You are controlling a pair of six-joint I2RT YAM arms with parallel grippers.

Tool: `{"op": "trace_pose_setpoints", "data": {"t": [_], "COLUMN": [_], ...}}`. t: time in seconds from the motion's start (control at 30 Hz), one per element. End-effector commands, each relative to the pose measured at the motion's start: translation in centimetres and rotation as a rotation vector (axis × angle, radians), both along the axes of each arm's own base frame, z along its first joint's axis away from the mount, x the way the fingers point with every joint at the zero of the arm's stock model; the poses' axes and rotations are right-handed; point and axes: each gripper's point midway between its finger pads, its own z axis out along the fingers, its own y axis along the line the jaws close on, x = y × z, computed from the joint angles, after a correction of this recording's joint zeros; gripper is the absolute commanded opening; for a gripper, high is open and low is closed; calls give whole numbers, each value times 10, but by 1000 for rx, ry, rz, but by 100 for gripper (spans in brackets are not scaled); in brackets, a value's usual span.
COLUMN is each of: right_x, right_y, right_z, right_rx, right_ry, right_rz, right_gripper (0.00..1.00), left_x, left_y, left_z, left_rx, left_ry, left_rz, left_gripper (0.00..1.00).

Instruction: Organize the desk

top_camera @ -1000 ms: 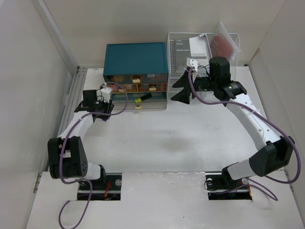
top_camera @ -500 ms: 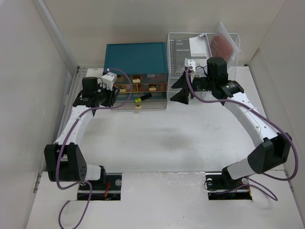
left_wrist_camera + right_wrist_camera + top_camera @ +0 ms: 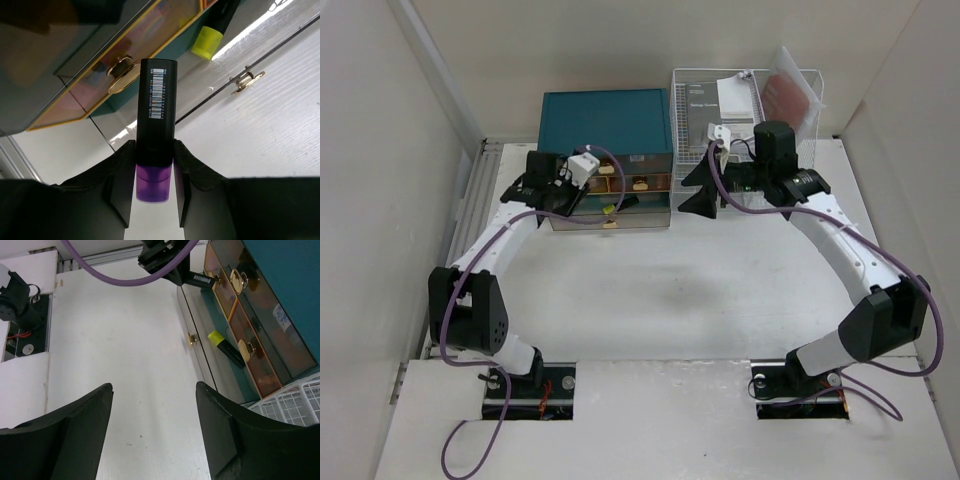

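Observation:
The white desk (image 3: 660,290) holds a teal drawer chest (image 3: 605,125) at the back. My left gripper (image 3: 563,193) is shut on a black marker with a purple cap (image 3: 156,125), held by its capped end just in front of the chest's left drawers. The marker also shows in the right wrist view (image 3: 199,279). The clear bottom drawer (image 3: 620,215) stands pulled out, with a yellow-capped highlighter (image 3: 208,40) in it. My right gripper (image 3: 700,186) is open and empty above the desk, right of the chest; its jaws stand wide apart in the right wrist view (image 3: 154,430).
A white wire rack (image 3: 692,140) with papers and a red packet stands at the back right, next to the chest. The orange-tinted drawers have brass handles (image 3: 122,75). Pale walls close in both sides. Two cut-out slots (image 3: 530,390) hold the arm bases.
My left arm has risen and shifted slightly right and back at the front of the drawer chest, carrying the marker. The right arm has barely moved.

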Motion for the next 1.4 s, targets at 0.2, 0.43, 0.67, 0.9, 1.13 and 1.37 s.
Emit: {"op": "trace_pose_setpoints", "data": {"t": [0.2,0.43,0.67,0.9,1.13,1.37], "right_x": [5,11,11,11,12,12], "right_y": [1,-4,-4,-7,-9,-12], "right_z": [6,3,3,2,3,4], "right_rx": [16,16,16,18,21,25], "right_ry": [-53,-43,-43,-33,-32,-31], "right_rz": [19,7,7,7,6,6], "right_gripper": [74,74,74,74,74,74], "left_x": [19,21,23,28,36,41], "left_y": [6,-6,-12,-8,-12,-11], "left_z": [18,6,-3,-6,-10,-17], "left_rx": [162,237,295,369,421,459], "left_ry": [-112,-126,-165,-178,-187,-178], "left_rz": [-100,-153,-186,-186,-172,-160], "left_gripper": [0,0,0,0,0,2]}}
